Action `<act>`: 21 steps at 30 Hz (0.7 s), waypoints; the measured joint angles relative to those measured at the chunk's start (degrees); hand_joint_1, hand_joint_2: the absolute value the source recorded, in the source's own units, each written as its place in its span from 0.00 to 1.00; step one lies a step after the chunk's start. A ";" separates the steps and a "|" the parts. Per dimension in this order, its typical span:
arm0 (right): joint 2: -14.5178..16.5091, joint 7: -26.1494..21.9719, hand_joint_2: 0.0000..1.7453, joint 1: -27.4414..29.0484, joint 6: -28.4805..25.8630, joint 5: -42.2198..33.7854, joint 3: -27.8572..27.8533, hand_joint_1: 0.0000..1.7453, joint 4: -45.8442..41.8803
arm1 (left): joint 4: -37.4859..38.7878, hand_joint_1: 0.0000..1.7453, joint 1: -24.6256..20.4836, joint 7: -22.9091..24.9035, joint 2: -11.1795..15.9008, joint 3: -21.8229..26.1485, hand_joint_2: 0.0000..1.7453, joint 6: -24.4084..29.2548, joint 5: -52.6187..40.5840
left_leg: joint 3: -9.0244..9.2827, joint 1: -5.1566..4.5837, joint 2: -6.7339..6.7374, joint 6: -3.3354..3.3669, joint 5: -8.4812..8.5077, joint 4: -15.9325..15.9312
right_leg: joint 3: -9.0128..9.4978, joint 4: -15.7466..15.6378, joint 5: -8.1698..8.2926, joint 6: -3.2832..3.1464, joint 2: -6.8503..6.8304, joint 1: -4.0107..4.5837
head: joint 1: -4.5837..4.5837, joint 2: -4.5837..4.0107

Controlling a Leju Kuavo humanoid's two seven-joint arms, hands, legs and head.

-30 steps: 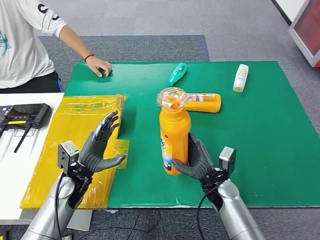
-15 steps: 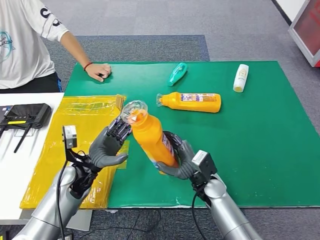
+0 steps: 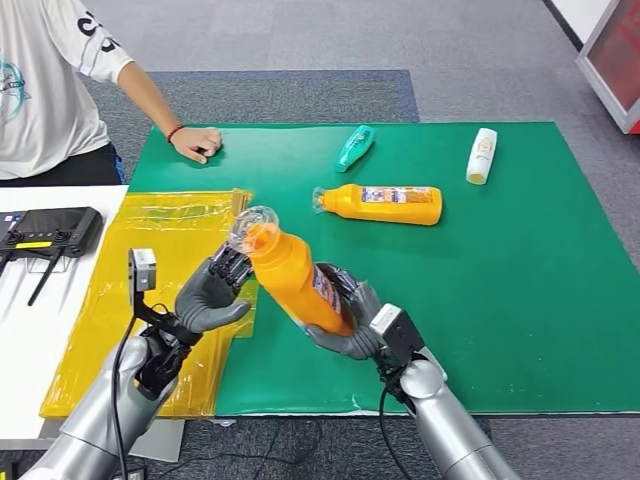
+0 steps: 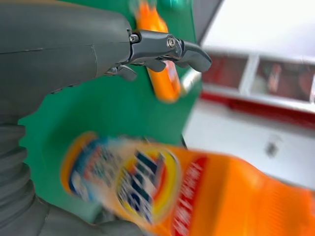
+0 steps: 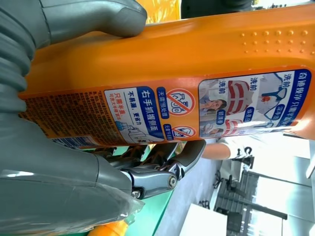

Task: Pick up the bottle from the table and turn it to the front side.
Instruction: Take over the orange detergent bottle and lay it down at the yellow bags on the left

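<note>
My right hand (image 3: pixel 349 318) grips an orange detergent bottle (image 3: pixel 295 279) by its lower body and holds it above the green mat (image 3: pixel 490 260), tilted with its clear cap (image 3: pixel 254 228) toward my left. The right wrist view shows the bottle's back label (image 5: pixel 208 105) with my thumb (image 5: pixel 93 17) above it and fingers (image 5: pixel 163 172) beneath. My left hand (image 3: pixel 212 296) is open beside the bottle's shoulder, its fingertips (image 3: pixel 231 264) close to the neck. In the left wrist view the blurred front label (image 4: pixel 148 184) lies across the palm under straight fingers (image 4: pixel 167 46); I cannot tell if they touch.
A second orange bottle (image 3: pixel 386 204), a teal bottle (image 3: pixel 355 147) and a white bottle (image 3: pixel 481 155) lie on the far part of the mat. A flat piece of cardboard covered in yellow tape lies at the left. A person's hand (image 3: pixel 198 143) rests on the mat's far left corner. A black controller (image 3: pixel 49 230) sits far left.
My right hand lowered the upright bottle a little and tipped it leftward; it now leans a little further. My left hand shifted slightly at the same height.
</note>
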 joint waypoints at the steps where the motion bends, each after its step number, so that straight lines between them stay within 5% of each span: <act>1: 0.00 0.08 1.00 0.00 -0.12 0.02 0.00 1.00 -0.02 | 0.13 0.00 -0.05 -1.17 0.09 -0.02 1.00 2.53 -3.25 | 0.00 0.00 0.00 0.00 0.00 0.00 | 0.00 0.00 0.00 0.00 0.00 0.00 | 0.01 0.00; 4: 0.00 0.44 1.00 0.02 -0.33 0.13 0.00 1.00 -0.08 | 0.25 0.00 -0.30 -3.43 0.17 -0.04 1.00 9.28 -11.85 | 0.00 0.00 0.00 -0.01 0.01 0.00 | 0.00 0.00 0.00 0.00 0.00 0.00 | 0.01 0.00; 8: 0.00 1.01 1.00 0.04 -0.46 0.37 0.09 1.00 -0.09 | 0.24 0.00 -0.72 -3.99 0.05 -0.03 1.00 11.69 -15.55 | 0.00 0.00 0.00 -0.01 0.01 0.00 | 0.00 0.00 0.00 0.00 0.00 0.00 | 0.01 0.00; 21: 0.16 0.98 1.00 -0.40 -0.72 1.07 1.49 1.00 0.91 | -0.03 0.00 -2.59 -2.45 -1.12 -0.01 1.00 4.45 -9.56 | 0.00 0.00 0.00 -0.01 0.01 0.00 | 0.00 0.00 0.00 0.00 0.00 0.00 | 0.01 0.00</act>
